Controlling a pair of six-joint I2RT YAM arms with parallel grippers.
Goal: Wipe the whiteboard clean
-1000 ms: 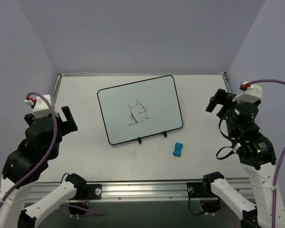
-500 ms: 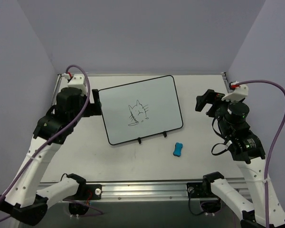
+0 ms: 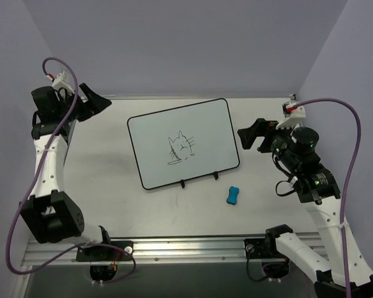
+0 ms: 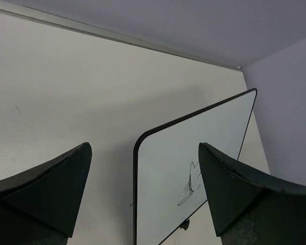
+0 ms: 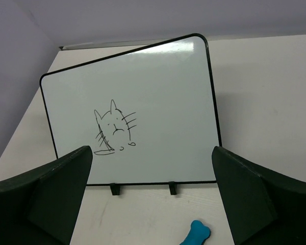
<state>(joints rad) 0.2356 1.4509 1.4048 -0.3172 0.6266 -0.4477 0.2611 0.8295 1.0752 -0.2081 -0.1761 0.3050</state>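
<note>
The whiteboard (image 3: 183, 141) stands propped up in the middle of the table, black-framed, with a black cat doodle (image 3: 181, 149) near its centre and two black clips on its near edge. It also shows in the left wrist view (image 4: 194, 163) and the right wrist view (image 5: 143, 112). A small blue bone-shaped eraser (image 3: 234, 195) lies on the table in front of the board's near right corner, also in the right wrist view (image 5: 195, 234). My left gripper (image 3: 98, 102) is open, raised high at the far left, off the board. My right gripper (image 3: 252, 135) is open, raised just right of the board.
The white table (image 3: 112, 192) ends in a metal rail at the near edge, and purple walls close in the left, right and back sides. Purple cables loop from both wrists.
My left arm has swung up and back from the near left to the far left corner. My right gripper has moved left toward the board's right edge. The board and eraser have not moved.
</note>
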